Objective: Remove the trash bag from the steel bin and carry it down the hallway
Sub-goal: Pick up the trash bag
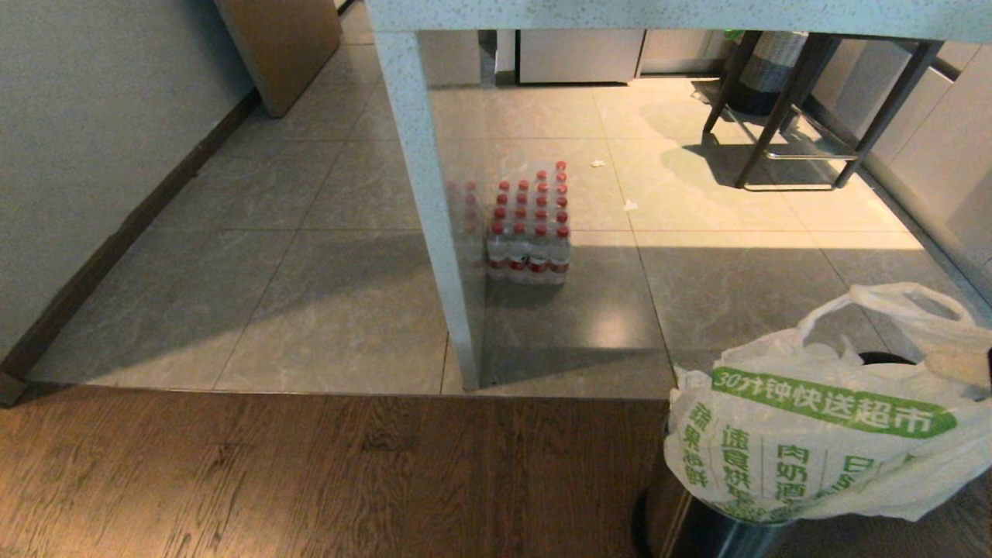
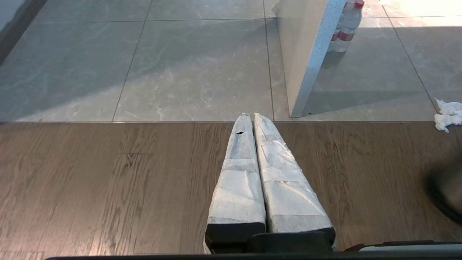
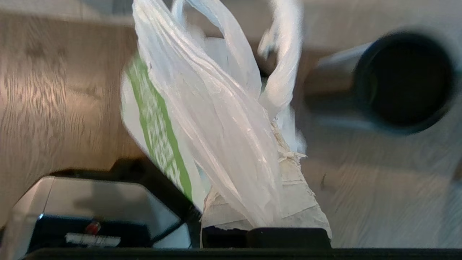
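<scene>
I have the thin whitish green-lettered trash bag (image 1: 821, 434) pinched in my right gripper (image 3: 285, 162), hanging above the round brushed-steel bin (image 1: 717, 535), so I'd lift straight up until it clears the rim, left gripper (image 2: 251, 119) closed empty.

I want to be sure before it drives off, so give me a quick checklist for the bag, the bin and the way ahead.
1. Right gripper jaws shut on the trash bag: ok.
2. Bag fully clear of the steel bin: cannot tell.
3. Bag intact, no tear visible: ok.
4. Left gripper shut, idle over the wood floor: ok.
5. Tiled floor ahead: not ok, a table leg and a pack of water bottles stand there.
</scene>
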Controlling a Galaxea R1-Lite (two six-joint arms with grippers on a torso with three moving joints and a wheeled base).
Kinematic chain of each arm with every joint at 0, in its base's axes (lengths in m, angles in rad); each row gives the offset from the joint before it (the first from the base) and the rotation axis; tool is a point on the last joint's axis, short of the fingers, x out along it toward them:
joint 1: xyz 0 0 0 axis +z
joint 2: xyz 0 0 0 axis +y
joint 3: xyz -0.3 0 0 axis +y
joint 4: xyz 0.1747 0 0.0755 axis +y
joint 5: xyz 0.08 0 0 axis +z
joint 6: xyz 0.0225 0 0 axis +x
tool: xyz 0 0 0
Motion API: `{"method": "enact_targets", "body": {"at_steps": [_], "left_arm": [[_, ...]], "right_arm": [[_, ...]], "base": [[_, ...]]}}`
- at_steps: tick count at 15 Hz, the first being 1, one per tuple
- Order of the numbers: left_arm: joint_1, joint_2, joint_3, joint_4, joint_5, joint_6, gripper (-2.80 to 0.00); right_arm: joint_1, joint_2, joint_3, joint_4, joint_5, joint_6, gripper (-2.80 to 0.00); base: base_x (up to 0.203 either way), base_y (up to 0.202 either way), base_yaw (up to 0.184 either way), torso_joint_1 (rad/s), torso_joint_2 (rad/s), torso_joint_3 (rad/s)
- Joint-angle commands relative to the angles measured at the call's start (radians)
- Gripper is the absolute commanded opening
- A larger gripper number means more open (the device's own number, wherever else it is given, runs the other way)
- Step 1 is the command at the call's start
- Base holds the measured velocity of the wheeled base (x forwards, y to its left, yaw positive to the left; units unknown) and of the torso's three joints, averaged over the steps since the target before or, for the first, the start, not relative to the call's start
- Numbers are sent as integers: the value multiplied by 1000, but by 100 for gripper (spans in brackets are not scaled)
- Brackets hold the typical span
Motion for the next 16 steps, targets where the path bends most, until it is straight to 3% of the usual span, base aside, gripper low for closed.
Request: {"method": "enact_targets", "body": {"at_steps": [1,6,10,14,16], "left_arm": [[0,0,0,0,0,0,-280],[0,0,-1,0,0,0,-280],[0,0,0,0,0,0,-280],[0,0,0,0,0,0,-280],[0,0,0,0,0,0,-280]], "right_arm": [[0,-113,-24,3,2,-21,-280],[-4,-126,55,-44,7,-29,-280],[-5,-7,-6,-176,5,-24,-280],[-5,203,-186,-314,-5,-22,-280],[-5,205,-143,-333,-8,-25,-280]], "base": [[0,0,0,0,0,0],[0,0,0,0,0,0],[0,0,0,0,0,0],[0,0,0,0,0,0],[0,0,0,0,0,0]]}}
